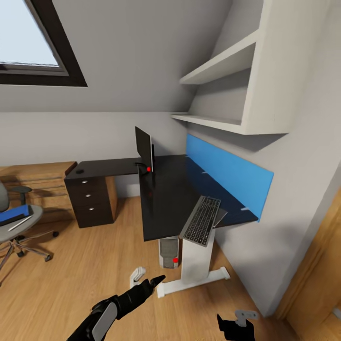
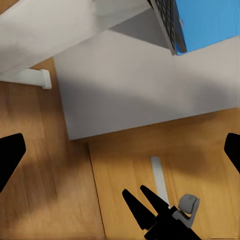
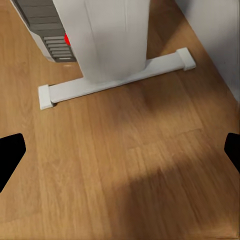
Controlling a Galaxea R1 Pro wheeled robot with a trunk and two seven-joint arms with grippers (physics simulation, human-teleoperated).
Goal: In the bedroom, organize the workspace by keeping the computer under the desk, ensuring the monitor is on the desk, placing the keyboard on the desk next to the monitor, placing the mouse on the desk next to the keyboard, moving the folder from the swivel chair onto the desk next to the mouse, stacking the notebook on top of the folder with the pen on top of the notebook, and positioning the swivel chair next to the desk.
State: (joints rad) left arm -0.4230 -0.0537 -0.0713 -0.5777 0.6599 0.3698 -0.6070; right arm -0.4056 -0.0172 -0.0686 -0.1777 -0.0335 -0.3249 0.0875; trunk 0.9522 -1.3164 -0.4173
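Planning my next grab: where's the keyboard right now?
In the head view the keyboard lies on the near right end of the desk, overhanging its front edge, just in front of the blue wall panel.

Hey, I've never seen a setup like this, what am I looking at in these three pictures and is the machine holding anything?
It's a simulated two-armed robot in a bedroom. The big picture is from its head camera, looking down past its black left gripper and right gripper. The other two come from cameras on each wrist, aimed at the wooden floor; both grippers are open and empty.

On the black desk stand a monitor, seen edge-on, and a keyboard overhanging the near edge. The computer sits beneath. At left, the swivel chair carries a blue folder and a pen.
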